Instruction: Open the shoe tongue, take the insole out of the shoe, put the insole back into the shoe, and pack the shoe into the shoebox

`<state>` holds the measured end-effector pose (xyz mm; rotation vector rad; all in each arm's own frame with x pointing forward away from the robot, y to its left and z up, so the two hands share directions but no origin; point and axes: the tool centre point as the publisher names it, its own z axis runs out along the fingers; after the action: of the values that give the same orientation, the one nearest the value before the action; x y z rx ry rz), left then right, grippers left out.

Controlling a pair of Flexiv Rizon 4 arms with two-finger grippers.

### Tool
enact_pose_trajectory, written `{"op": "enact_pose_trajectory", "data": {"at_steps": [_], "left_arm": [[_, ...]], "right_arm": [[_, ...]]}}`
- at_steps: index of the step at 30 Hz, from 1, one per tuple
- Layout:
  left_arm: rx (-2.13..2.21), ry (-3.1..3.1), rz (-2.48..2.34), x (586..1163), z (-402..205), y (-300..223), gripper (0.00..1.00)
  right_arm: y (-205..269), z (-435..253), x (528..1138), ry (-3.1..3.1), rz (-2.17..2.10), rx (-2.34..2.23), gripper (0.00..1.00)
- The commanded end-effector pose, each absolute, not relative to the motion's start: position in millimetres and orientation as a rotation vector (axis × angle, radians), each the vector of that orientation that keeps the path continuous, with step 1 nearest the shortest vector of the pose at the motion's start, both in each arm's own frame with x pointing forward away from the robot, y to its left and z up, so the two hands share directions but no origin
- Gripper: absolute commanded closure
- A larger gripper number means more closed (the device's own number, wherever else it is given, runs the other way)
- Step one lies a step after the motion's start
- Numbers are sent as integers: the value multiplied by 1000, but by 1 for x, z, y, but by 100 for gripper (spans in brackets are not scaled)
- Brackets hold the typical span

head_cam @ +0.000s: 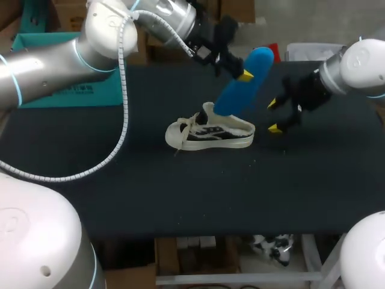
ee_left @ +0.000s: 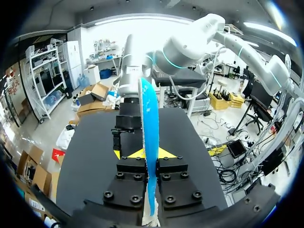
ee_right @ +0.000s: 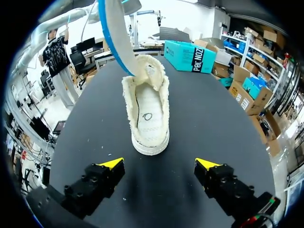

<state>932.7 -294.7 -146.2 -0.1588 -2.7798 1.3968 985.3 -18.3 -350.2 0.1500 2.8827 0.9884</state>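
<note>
A white low shoe (head_cam: 210, 131) with dark side stripes lies on the black table, toe to the left. My left gripper (head_cam: 243, 75) hangs above and behind it, shut on a blue insole (head_cam: 240, 84). The insole slants down until its lower end meets the shoe's opening. In the left wrist view the insole (ee_left: 151, 118) stands edge-on between the left gripper's (ee_left: 151, 154) fingers. My right gripper (head_cam: 273, 115) is open just right of the heel. In the right wrist view the shoe (ee_right: 149, 118) lies heel-first ahead of the right gripper (ee_right: 159, 164), and the insole (ee_right: 116, 38) comes down by the tongue.
A teal shoebox (head_cam: 60, 90) sits at the table's back left, partly behind my left arm, and shows as the teal shoebox (ee_right: 192, 56) beyond the shoe in the right wrist view. Bare black table (head_cam: 210, 192) stretches in front of the shoe.
</note>
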Motion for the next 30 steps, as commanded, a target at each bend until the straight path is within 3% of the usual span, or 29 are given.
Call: {"op": "enact_pose_trajectory", "data": {"at_steps": [1, 30], "left_arm": [[-190, -2774, 1425, 930, -138, -281, 100], [-287, -2774, 1623, 914, -148, -118, 100]], "right_arm": [[-17, -331, 991, 2934, 889, 126, 0], [66, -306, 1031, 3148, 382, 17, 0]]}}
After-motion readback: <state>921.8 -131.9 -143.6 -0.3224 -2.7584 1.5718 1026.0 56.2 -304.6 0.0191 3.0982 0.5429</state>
